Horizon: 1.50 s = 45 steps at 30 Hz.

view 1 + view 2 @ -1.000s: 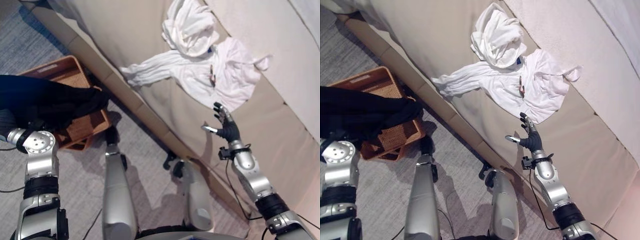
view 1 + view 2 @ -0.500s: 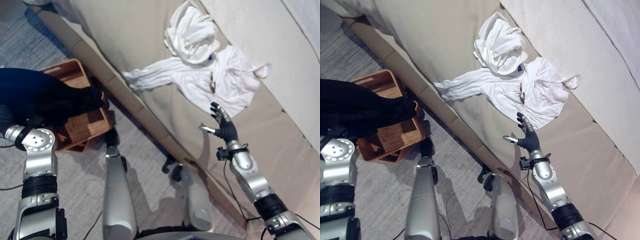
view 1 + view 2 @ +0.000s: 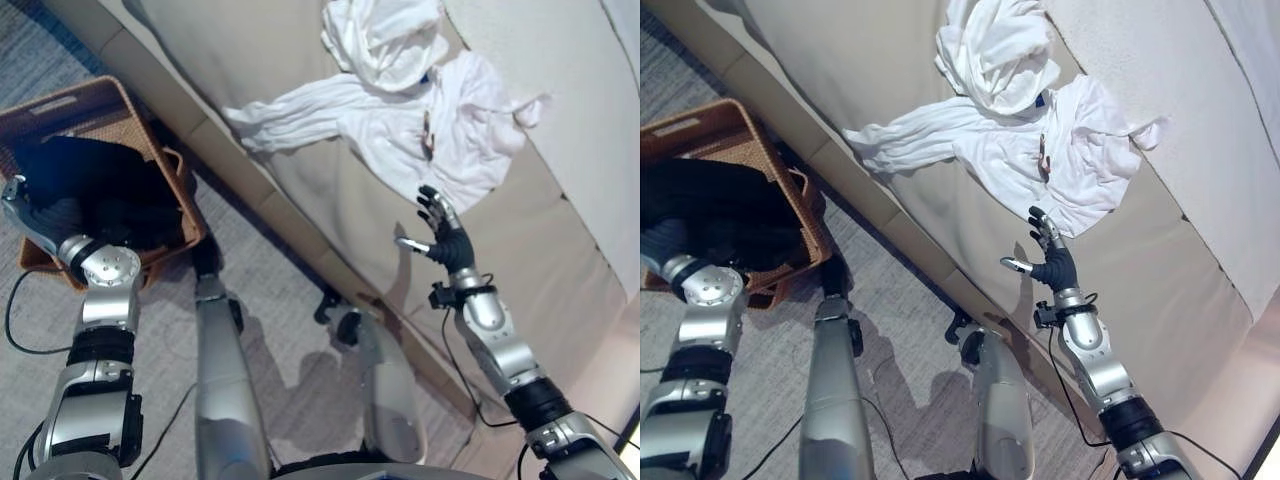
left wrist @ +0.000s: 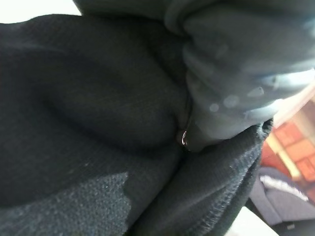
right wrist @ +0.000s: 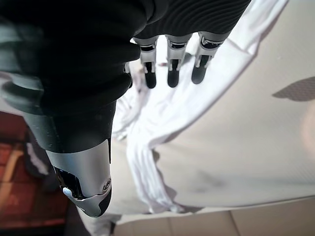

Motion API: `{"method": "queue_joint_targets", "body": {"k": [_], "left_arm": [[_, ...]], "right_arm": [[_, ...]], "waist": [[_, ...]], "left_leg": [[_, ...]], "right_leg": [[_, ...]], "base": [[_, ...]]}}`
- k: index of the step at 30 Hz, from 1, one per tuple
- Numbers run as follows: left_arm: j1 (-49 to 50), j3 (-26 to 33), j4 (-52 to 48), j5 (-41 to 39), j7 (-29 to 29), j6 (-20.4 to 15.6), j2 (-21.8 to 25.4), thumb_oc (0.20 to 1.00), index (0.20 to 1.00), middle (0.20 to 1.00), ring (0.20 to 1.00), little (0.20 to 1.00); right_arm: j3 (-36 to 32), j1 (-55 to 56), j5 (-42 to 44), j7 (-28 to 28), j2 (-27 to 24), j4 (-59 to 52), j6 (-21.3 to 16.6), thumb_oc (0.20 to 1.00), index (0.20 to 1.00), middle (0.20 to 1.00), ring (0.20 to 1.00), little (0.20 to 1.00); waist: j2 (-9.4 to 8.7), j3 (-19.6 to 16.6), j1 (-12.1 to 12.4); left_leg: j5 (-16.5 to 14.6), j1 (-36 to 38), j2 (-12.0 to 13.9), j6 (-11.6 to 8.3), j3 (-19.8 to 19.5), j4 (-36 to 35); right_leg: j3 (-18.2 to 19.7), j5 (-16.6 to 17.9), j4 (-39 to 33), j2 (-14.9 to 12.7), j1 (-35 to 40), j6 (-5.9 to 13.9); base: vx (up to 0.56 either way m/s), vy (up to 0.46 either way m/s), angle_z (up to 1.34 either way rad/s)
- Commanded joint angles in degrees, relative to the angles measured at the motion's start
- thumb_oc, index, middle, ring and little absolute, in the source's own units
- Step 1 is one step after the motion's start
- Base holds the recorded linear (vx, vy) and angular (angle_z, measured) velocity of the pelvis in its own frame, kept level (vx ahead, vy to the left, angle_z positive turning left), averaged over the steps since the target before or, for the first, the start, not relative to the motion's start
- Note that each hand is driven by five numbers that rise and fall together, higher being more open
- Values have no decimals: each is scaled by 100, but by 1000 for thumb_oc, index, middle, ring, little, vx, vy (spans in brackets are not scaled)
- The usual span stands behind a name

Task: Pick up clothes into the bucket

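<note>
A brown wicker basket [image 3: 70,100] stands on the floor at the left, against the sofa's front. A dark garment [image 3: 100,190] lies bunched inside it and shows close up in the left wrist view [image 4: 88,123]. My left arm [image 3: 100,268] reaches into the basket, and its hand is buried in the dark cloth. A white long-sleeved garment [image 3: 400,110] lies spread on the sofa seat, one sleeve stretched toward the front edge. My right hand [image 3: 447,240] hovers open just below the white garment's hem, its fingers [image 5: 170,73] straight and holding nothing.
The beige sofa seat [image 3: 250,50] runs diagonally across the view, with a lighter blanket [image 3: 1160,60] along its back. Grey carpet [image 3: 280,330] covers the floor between the sofa and the basket.
The dark garment, held above the basket before, now lies inside it, and my left arm has dropped in with it. The camera has shifted. My right hand stays open near the white garment.
</note>
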Motion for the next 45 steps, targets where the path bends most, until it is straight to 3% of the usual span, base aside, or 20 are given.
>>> {"method": "queue_joint_targets", "body": {"k": [1,10,23,24,25,37,45], "left_arm": [[-462,-77,8,-156,-256,-134,465,200,200,200,200,200],[-676,-573,450,-464,-1139,-19,499,200,200,200,200,200],[-912,-456,1306,-771,-1351,418,553,200,200,200,200,200],[-920,-425,1465,-796,-1399,490,564,548,548,548,548,548],[-925,-439,1446,-773,-1408,501,573,1000,1000,1000,1000,1000],[-663,-212,1520,-937,-1453,417,427,1000,1000,1000,1000,1000],[489,216,113,-1244,-1519,-341,-202,1000,1000,1000,1000,1000]], "right_arm": [[-193,-50,183,-35,-68,-525,-380,1000,1000,1000,1000,1000],[-280,-200,190,-2,-93,-541,-373,1000,1000,1000,1000,1000],[-371,-76,221,93,-239,-662,-325,1000,1000,1000,1000,1000],[-358,-71,223,119,-256,-692,-310,1000,1000,1000,1000,1000],[-361,-68,226,121,-259,-694,-303,1000,1000,1000,1000,1000],[-358,-35,167,117,-247,-583,-272,1000,1000,1000,1000,1000],[-657,282,-3,37,-151,-328,-159,1000,1000,1000,1000,1000]], "waist": [[-359,2,162],[-271,-40,26],[-222,-178,-99],[-222,-197,-110],[-222,-205,-112],[-186,-285,-62],[-25,-358,197]], "left_leg": [[-1038,-76,-29,296,121,912],[-1068,-357,-60,355,85,1036],[-1090,-413,-20,347,119,1065],[-1094,-389,1,344,150,1054],[-1097,-374,2,347,160,1046],[-1002,118,18,297,313,643],[-809,1090,-121,272,569,-90]], "right_leg": [[231,831,-242,-179,-293,283],[282,846,-212,-164,-551,280],[327,894,-247,-146,-638,295],[331,904,-263,-137,-620,300],[334,915,-268,-136,-612,301],[314,1119,-627,-135,-222,392],[351,1408,-1180,-273,588,483]], "base": [[0,0,0],[-10,38,1],[-1,6,-1],[0,0,0],[0,0,0],[-1,1,-4],[19,5,0]]}}
